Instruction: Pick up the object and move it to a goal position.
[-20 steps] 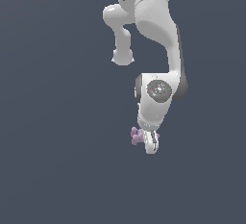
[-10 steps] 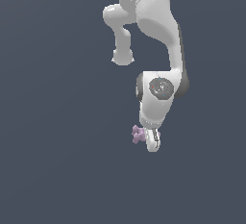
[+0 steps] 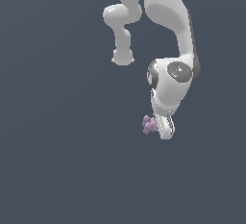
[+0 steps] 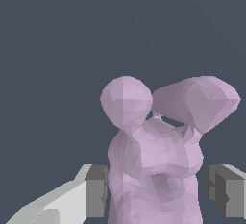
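The object is a small pale pinkish-purple knobbly lump that sticks out from the fingers toward the exterior view's left. My white gripper points downward and is shut on it. In the wrist view the object fills the space between the two grey finger pads. Its two rounded knobs reach out past the fingertips. Nothing shows whether the object rests on a surface or hangs above one.
The white arm comes down from the upper middle of the exterior view, with its elbow link hanging beside it. Everything around is a plain dark grey-blue ground with no other objects or edges.
The gripper and the object in it have moved together a little upward and toward the exterior view's right. The grip looks the same.
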Controlling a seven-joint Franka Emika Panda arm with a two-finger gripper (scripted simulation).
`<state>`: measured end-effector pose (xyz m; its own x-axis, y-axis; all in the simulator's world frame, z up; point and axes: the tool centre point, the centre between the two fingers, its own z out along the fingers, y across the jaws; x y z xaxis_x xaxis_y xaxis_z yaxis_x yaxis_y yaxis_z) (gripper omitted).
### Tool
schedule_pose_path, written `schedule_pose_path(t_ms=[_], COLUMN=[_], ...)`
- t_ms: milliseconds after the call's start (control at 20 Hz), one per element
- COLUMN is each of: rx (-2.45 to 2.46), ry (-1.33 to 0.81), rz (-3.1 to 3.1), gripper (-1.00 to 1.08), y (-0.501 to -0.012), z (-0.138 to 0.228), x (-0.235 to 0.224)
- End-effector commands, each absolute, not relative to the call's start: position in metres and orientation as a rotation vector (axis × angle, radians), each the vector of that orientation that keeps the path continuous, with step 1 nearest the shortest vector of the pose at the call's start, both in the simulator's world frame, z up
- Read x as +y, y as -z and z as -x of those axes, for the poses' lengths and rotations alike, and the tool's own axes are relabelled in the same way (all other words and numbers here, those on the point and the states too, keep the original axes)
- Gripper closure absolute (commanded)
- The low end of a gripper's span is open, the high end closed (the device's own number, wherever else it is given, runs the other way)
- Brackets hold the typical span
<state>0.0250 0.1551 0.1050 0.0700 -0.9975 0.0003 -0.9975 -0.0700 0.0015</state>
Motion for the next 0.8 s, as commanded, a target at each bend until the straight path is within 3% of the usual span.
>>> schedule_pose_path(t_ms=[0,400,750], rx=[-2.141,-2.141,-2.141], ry=[0.001,0.001,0.0], rz=[-2.299,-2.299,-2.299], gripper=[1.08,1.08,1.08], y=[-0.116,-0.144,-0.152], z=[-0.011,0.023,0.031], x=[0.175,0.224,0.239])
